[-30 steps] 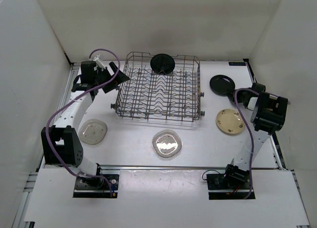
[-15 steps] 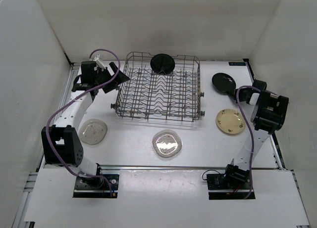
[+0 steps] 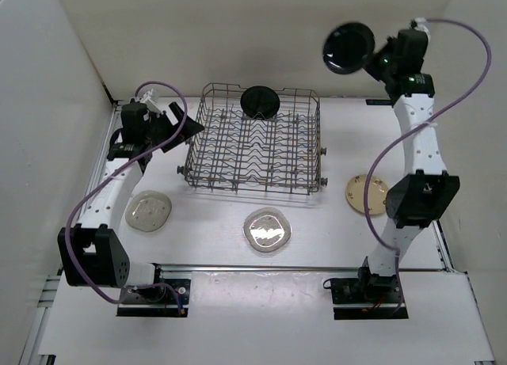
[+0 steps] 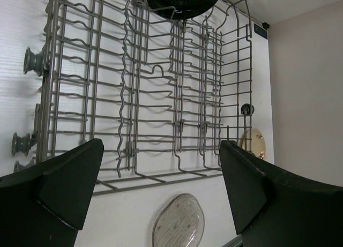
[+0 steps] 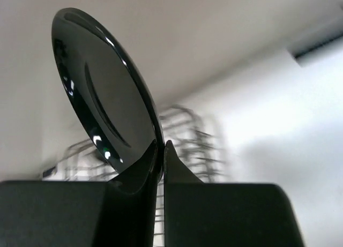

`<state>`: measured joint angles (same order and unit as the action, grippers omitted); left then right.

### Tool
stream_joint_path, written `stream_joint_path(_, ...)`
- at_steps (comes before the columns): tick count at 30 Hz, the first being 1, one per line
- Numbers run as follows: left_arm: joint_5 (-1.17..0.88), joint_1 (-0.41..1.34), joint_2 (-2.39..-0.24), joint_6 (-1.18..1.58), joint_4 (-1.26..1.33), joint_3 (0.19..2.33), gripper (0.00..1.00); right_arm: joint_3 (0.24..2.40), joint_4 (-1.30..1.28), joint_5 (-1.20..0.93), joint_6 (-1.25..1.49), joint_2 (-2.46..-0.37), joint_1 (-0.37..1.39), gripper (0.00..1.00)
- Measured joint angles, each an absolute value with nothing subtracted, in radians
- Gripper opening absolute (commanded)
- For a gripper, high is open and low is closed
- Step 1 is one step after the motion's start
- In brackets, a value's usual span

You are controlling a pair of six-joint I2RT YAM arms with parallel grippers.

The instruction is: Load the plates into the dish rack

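Observation:
The grey wire dish rack (image 3: pixel 253 147) stands mid-table, with one black plate (image 3: pixel 260 101) upright at its far side; this plate also shows in the left wrist view (image 4: pixel 182 0). My right gripper (image 3: pixel 374 62) is raised high at the back right, shut on the rim of a second black plate (image 3: pixel 348 48), which shows at a slant in the right wrist view (image 5: pixel 102 91). My left gripper (image 3: pixel 181 116) is open and empty just left of the rack (image 4: pixel 150 86). A cream-tan spotted plate (image 3: pixel 366 194) lies right of the rack. Two clear plates (image 3: pixel 267 229) (image 3: pixel 148 211) lie in front.
White walls close in the table on the left, back and right. The right arm (image 3: pixel 416 143) stretches upright over the cream plate's right edge. The arm bases sit on the rail at the near edge (image 3: pixel 261 268).
My right gripper has lifted the black plate off the table at the right and swung it up high toward the back. The left arm has shifted slightly left.

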<state>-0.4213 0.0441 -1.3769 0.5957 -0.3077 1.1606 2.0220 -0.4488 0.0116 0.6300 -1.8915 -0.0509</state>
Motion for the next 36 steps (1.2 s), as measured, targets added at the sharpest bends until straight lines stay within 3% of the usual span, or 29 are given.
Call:
stream_joint_path(7, -0.418, 0.041, -1.296, 0.595, -0.308, 1.066, 1.0, 2.085, -0.42, 0.177, 0.25, -1.777, 0.29, 0.0)
stream_joint_path(14, -0.418, 0.031, -1.26, 0.593, -0.315, 1.005, 1.0, 1.983, -0.365, 0.351, -0.251, -1.98, 0.512, 0.0)
stream_joint_path(21, -0.419, 0.014, -1.251, 0.588, -0.314, 0.991, 1.0, 1.98, -0.369, 0.323, -0.542, -2.074, 0.551, 0.0)
stream_joint_path(36, -0.448, -0.036, -1.311, 0.561, -0.315, 0.991, 1.0, 1.98, -0.259, 0.17, -0.805, -2.084, 0.544, 0.0)
